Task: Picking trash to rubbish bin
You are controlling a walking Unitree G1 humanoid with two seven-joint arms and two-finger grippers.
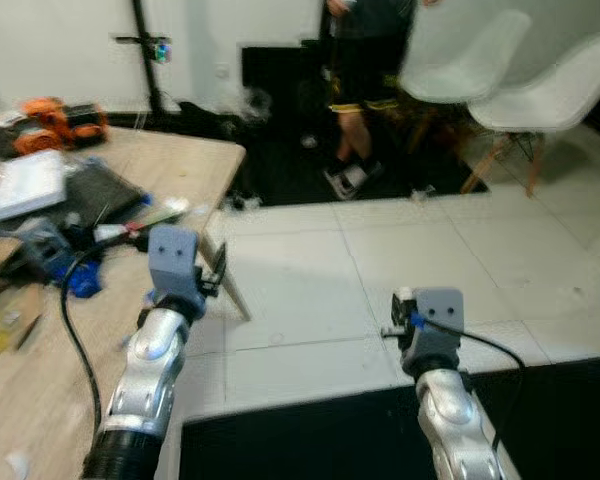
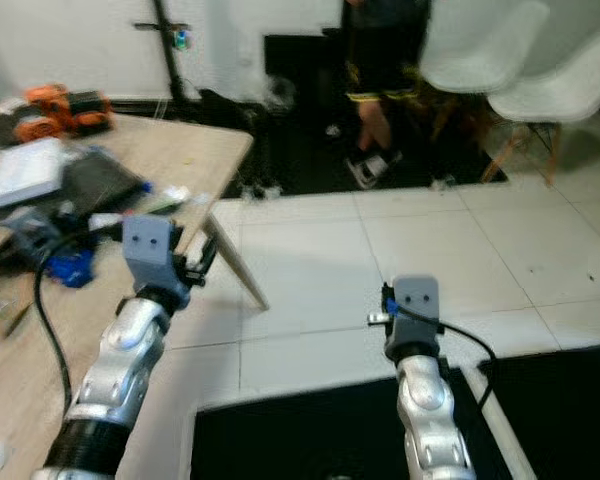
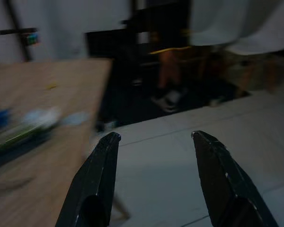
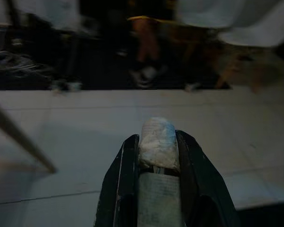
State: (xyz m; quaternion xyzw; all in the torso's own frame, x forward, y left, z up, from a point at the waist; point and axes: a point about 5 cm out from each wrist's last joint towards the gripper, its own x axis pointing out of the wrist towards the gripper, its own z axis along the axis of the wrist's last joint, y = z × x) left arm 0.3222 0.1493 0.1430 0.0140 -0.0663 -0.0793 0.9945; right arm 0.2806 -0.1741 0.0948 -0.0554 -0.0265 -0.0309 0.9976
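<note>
Crumpled paper wad (image 4: 157,142) pinched by right tool (image 4: 157,156).

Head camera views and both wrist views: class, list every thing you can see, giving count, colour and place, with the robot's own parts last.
Wooden table: one, light brown, robot's left.
Orange tool: one, table's far end.
Blue item: one, on table, blurred.
Chairs: two, white, far right.
Person: one, dark clothes, standing by far wall.
Floor: white tiles.
Crumpled trash: one, whitish, between right gripper's fingers.
Left gripper: open, beside table edge.
Right gripper: shut on trash, over floor.
</note>
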